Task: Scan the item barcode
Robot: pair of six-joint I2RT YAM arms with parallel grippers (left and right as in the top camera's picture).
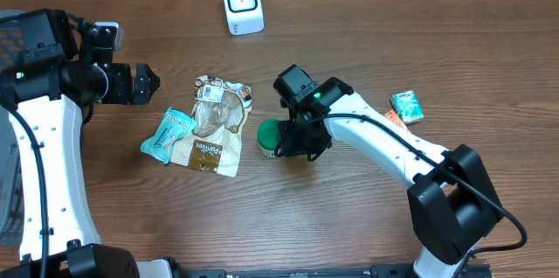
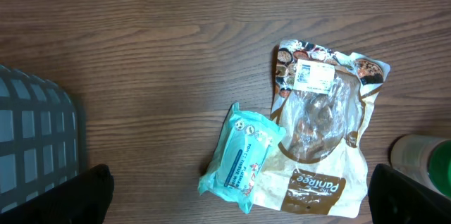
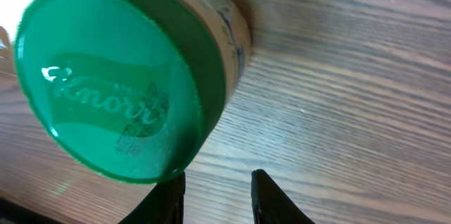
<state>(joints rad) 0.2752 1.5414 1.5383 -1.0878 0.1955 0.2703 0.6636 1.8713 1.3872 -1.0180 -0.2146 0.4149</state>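
Note:
A white barcode scanner [image 1: 242, 3] stands at the back of the table. A jar with a green Knorr lid [image 1: 269, 138] [image 3: 113, 90] sits mid-table, upright, its lid facing the right wrist camera. My right gripper [image 1: 303, 143] [image 3: 219, 178] is just right of the jar. Its jaws stand narrowly open with bare table between them, and the left finger [image 3: 169, 196] is against the lid's edge. My left gripper [image 1: 148, 83] [image 2: 239, 175] hovers wide open and holds nothing, above and left of a teal tissue pack [image 1: 166, 135] [image 2: 243, 153] and a clear bread bag [image 1: 217, 125] [image 2: 324, 132].
A small teal box [image 1: 407, 106] and an orange packet [image 1: 395, 119] lie just behind the right arm. A grey mesh basket [image 2: 35, 139] sits at the far left. The jar [image 2: 423, 160] shows at the right edge of the left wrist view.

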